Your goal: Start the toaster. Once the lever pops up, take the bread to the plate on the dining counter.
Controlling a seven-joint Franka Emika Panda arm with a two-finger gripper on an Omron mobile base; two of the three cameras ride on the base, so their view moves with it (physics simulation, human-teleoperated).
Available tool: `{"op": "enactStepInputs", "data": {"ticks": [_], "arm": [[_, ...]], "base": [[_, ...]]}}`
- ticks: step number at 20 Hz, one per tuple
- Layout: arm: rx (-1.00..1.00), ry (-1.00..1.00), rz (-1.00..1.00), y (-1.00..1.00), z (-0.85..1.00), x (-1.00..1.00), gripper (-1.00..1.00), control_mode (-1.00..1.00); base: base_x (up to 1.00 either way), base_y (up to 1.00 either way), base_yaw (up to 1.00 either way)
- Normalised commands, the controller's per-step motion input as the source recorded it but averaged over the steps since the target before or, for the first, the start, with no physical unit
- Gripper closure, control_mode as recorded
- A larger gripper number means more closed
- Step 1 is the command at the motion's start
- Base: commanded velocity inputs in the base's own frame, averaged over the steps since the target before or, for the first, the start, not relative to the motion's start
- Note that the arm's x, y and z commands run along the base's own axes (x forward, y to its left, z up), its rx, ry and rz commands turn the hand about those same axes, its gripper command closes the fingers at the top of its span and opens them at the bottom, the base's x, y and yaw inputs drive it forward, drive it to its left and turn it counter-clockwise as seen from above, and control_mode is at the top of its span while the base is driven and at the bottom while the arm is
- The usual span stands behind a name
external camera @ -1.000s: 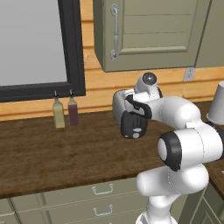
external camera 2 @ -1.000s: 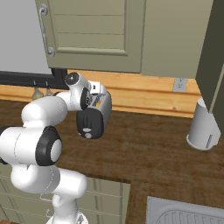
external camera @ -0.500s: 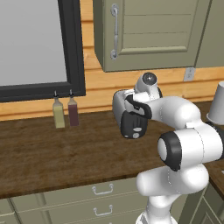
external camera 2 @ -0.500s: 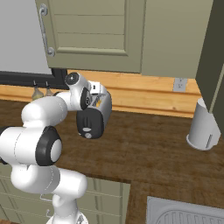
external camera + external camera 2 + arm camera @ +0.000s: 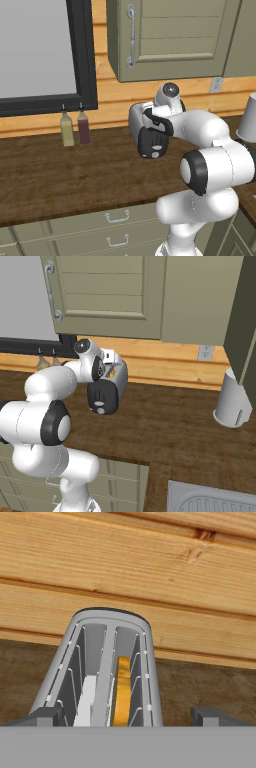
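The toaster (image 5: 142,125) (image 5: 112,387) stands on the brown wood counter (image 5: 60,175) by the plank wall, its black end face with a pale knob (image 5: 156,155) turned toward the base. In the hand view I look along the toaster (image 5: 150,677) and its two top slots. The left slot is empty, and a golden-orange piece (image 5: 122,692) stands in the right slot. My gripper (image 5: 127,717) is open, one fingertip on each side of the toaster's near end, touching nothing. The plate and the dining counter are out of view.
Two small bottles (image 5: 66,131) (image 5: 83,127) stand against the wall to the left under a dark window frame. A pale grey canister (image 5: 232,398) (image 5: 248,120) sits to the right. A wall cabinet (image 5: 175,35) hangs overhead. A sink rim (image 5: 210,501) lies at lower right.
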Motion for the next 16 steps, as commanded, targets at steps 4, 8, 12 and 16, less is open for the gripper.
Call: {"op": "enactStepInputs", "data": {"ticks": [4, 8, 12, 16], "arm": [[0.0, 0.0, 0.0, 0.0, 0.0, 0.0, -1.0, -1.0], [0.0, 0.0, 0.0, 0.0, 0.0, 0.0, -1.0, -1.0], [0.0, 0.0, 0.0, 0.0, 0.0, 0.0, -1.0, -1.0], [0.0, 0.0, 0.0, 0.0, 0.0, 0.0, -1.0, -1.0]], "base": [[0.0, 0.0, 0.0], [0.0, 0.0, 0.0], [0.0, 0.0, 0.0], [0.0, 0.0, 0.0]]}}
